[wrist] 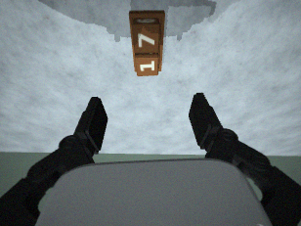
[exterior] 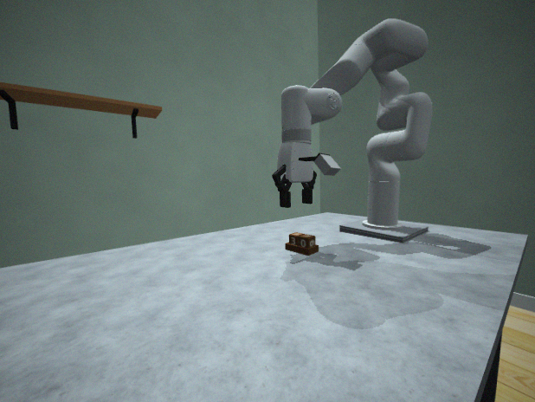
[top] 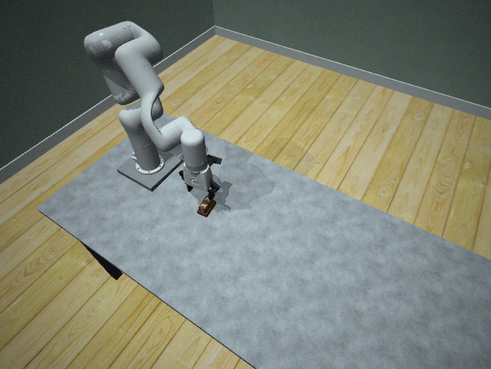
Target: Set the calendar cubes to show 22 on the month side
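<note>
I see one brown tray on the table, bearing two brown cubes with white digits. My one gripper hangs above, fingers spread wide.

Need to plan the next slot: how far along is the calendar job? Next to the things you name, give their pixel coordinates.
Looks done: cubes (top: pixel 206 204) (exterior: pixel 302 241) (wrist: pixel 148 40) side by side in the tray (top: pixel 202 215) (exterior: pixel 299 249) (wrist: pixel 147 13), tray on the table (top: pixel 318 258) (exterior: pixel 173 325) (wrist: pixel 49 72).
In hand: nothing; pincer (top: pixel 200 192) (exterior: pixel 295 200) (wrist: pixel 148 106) open above.
Left: confirm 22. The exterior view's long side reads 30; no month's name is legible, so the date side is uncertain.
</note>
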Tool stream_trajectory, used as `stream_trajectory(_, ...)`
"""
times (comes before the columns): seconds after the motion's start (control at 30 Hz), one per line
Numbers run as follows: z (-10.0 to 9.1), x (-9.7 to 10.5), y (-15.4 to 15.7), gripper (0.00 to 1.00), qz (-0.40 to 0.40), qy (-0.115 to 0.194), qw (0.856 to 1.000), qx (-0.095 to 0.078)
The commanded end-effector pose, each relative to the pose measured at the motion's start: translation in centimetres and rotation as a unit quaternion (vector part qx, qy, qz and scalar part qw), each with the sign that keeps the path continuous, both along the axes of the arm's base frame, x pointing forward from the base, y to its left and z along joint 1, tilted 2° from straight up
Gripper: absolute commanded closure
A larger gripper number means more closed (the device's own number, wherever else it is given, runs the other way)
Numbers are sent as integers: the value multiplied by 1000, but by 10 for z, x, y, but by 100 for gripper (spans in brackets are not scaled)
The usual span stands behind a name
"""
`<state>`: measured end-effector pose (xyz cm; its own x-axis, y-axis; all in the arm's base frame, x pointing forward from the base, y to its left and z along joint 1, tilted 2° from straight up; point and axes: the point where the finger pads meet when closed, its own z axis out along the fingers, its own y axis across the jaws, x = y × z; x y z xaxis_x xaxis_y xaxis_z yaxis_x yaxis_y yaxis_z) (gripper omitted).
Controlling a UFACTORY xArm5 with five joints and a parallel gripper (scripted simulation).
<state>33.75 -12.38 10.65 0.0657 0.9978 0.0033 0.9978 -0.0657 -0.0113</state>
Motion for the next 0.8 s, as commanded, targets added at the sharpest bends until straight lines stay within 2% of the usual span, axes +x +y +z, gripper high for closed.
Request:
stream_trajectory(0.0,1,1,0,0,0,-2,1000,-1)
stream_trajectory(0.27,9,1,-1,0,0,-2,1000,-1)
stream_trajectory(0.57,44,1,-2,0,0,-2,1000,-1)
stream_trajectory(0.63,44,1,-2,0,0,-2,1000,-1)
stream_trajectory(0.77,59,1,-3,0,0,-2,1000,-1)
